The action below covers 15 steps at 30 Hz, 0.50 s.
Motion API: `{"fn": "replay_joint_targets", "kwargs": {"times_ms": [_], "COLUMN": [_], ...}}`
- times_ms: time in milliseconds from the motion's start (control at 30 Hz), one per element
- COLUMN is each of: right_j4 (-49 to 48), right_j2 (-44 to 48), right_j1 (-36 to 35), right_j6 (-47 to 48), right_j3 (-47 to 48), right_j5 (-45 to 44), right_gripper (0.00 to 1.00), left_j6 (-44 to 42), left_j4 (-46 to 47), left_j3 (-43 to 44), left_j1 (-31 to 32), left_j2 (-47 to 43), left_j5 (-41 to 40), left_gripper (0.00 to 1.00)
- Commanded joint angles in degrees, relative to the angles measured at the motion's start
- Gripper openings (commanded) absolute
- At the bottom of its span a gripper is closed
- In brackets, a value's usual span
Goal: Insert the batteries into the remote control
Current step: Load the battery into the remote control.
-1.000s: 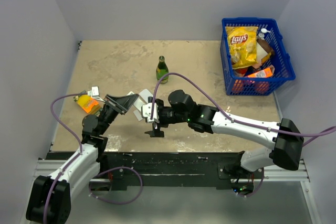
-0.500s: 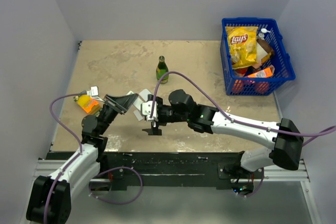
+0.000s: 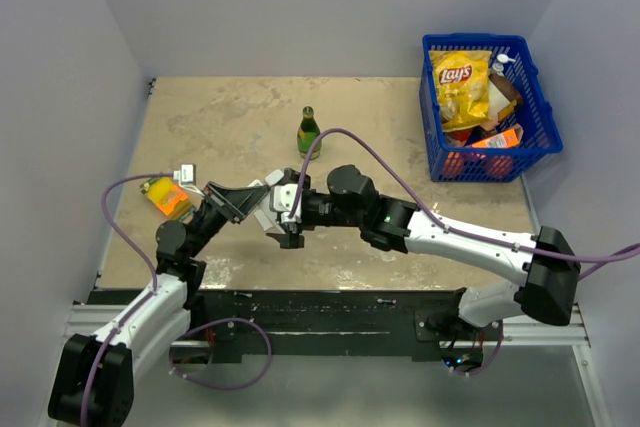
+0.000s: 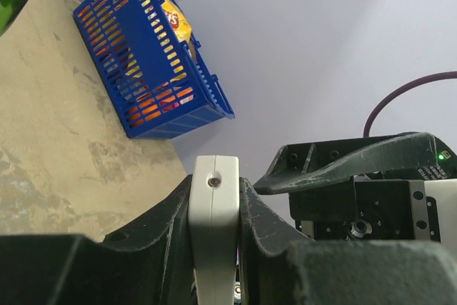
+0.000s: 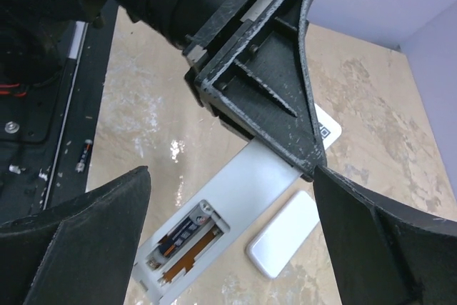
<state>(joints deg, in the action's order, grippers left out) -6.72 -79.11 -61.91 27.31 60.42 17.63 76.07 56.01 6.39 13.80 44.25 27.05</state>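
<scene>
Shifted nearer the left pincer [image 4: 214, 212] clamping the remote [image 5: 243, 183], the right pincer [image 3: 288, 219] gapes empty over mottled tabletop [image 3: 230, 117].

Your stock: left arm [image 3: 150, 315] and right arm [image 3: 470, 243], white link shells, black joints and bases; one purple cable [image 3: 350, 137] off each; fingers [image 5: 75, 241] matte black, scuffed; green indicator light [image 4: 440, 155] on right arm.

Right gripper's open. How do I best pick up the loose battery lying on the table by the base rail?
From straight above, I'd say, pinching the battery across its middle: it is a thin cylinder lying flat, so only its round sides can be squeezed. The black base rail runs close along one side, leaving that finger little room.
</scene>
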Motion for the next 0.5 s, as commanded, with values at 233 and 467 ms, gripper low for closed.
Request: {"fn": "replay_joint_targets", "kwargs": {"times_ms": [233, 467], "right_j4": [13.4, 18.8], "right_j2": [6.6, 3.4], "right_j1": [0.0, -0.7], "right_j6": [10.4, 14.5], "right_j3": [1.3, 4.3], "right_j5": [6.9, 8.4], "right_gripper": [0.93, 0.94], "left_j6": [0.4, -0.3], "left_j4": [-1.4, -4.1], "left_j3": [4.6, 5.2], "left_j1": [0.2, 0.2], "left_j2": [0.8, -0.4], "left_j5": [1.2, 1.3], "left_gripper": [0.00, 0.00]}}
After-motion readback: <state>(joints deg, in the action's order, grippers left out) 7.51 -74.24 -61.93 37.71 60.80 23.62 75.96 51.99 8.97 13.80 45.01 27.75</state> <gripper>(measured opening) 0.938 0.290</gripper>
